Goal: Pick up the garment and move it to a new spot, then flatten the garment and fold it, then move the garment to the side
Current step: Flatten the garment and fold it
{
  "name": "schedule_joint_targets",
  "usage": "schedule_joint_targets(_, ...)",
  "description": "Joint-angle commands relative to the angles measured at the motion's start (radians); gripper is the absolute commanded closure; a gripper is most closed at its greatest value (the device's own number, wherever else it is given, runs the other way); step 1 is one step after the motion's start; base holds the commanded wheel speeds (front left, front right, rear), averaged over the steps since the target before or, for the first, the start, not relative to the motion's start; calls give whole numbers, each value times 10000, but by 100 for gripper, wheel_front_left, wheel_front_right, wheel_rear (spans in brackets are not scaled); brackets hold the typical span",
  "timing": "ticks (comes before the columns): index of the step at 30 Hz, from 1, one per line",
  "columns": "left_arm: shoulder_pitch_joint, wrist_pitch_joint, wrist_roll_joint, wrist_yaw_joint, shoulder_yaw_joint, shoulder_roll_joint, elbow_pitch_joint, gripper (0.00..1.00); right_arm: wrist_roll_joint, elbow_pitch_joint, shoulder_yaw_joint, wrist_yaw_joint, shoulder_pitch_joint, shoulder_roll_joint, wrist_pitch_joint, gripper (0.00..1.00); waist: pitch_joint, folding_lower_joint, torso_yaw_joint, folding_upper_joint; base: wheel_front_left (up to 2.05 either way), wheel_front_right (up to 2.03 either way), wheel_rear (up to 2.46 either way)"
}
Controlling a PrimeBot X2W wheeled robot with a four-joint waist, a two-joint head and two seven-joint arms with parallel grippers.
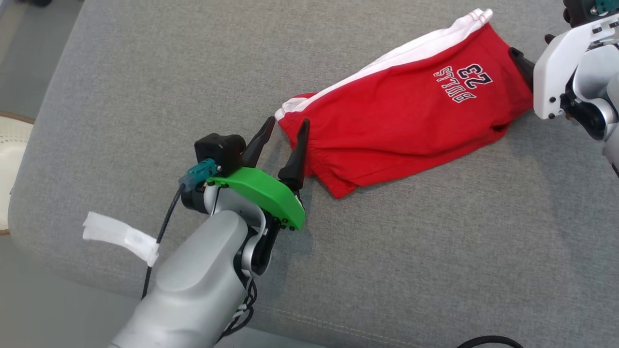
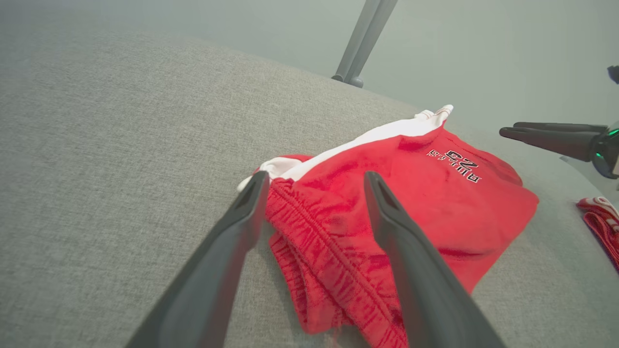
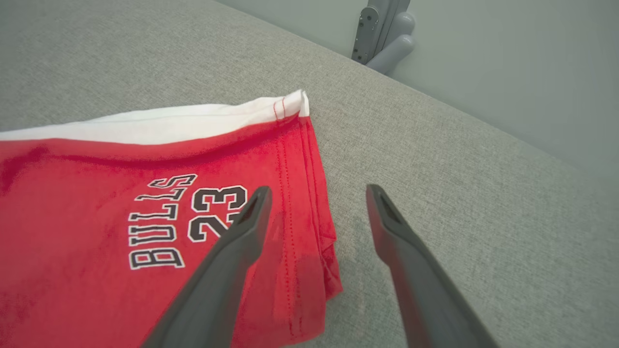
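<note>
Judging from the stacked layers, the red Bulls shorts [image 1: 411, 116] already carry one fold: they lie flat with one leg over the other, and several hem edges [image 3: 309, 203] sit on top of each other at the leg end. The white side stripe runs along the long side that faces the far edge of the grey upholstered cushion [image 1: 145, 96].

Position: the shorts lie diagonally across the cushion. The waistband [image 2: 309, 227] is near the middle, and the leg end is toward the far edge on the right side.

Tool state:
- Left tool [image 2: 316, 176]: fingers spread and gripping nothing. One finger is over the gathered waistband and the other is over bare cushion just beside its white corner.
- Right tool [image 3: 319, 189]: fingers spread and gripping nothing. One finger is over the printed leg panel and the other is over bare cushion past the hems.

Remaining work, as a judgement: possibly a second fold across the length, then the move to the side. The shorts are not yet at any side edge of the cushion.

Containers: none can be confirmed. A pale round object [image 1: 12, 169] lies beyond the left edge of the cushion, but it cannot be told whether it is a container. A second red-and-white cloth item [image 2: 599, 217] lies loose on the cushion, well apart from the shorts.
</note>
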Motion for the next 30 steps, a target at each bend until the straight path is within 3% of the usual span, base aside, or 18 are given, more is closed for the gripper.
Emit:
schedule_joint_targets(1,320,-30,498,119,194,63,-376,0,-104,147,2,-9,118,-75,64,0,275,0,393,0,0,0,0)
schedule_joint_targets(5,1150,-31,1858,168,718,-13,-1513,0,-96,599,-141,-9,136,-175,211,0,607,0,866,0,0,0,0)
schedule_joint_targets(14,2946,-31,4166,-524,2080,-385,-2711,0,227,1479,-302,-3,345,-146,887,0,833,0,1483,0,0,0,0)
schedule_joint_targets(15,3048,-31,4412,-606,2235,-423,-2763,0,355,1453,-315,-1,410,-92,975,62,816,0,1491,0,0,0,0)
schedule_joint_targets(16,3124,-31,4618,-675,2382,-448,-2804,0,569,1363,-314,13,528,13,1175,100,775,0,1472,0,0,0,0)
schedule_joint_targets(25,4559,-32,5897,-1323,3755,-519,-2734,0,2807,265,-1197,8,1379,360,1484,100,-451,0,193,0,0,0,0)
schedule_joint_targets(30,5318,-32,6252,-1441,4390,-527,-2597,0,3465,-166,-1568,-15,1938,-29,1709,100,-1081,0,-555,0,0,0,0)
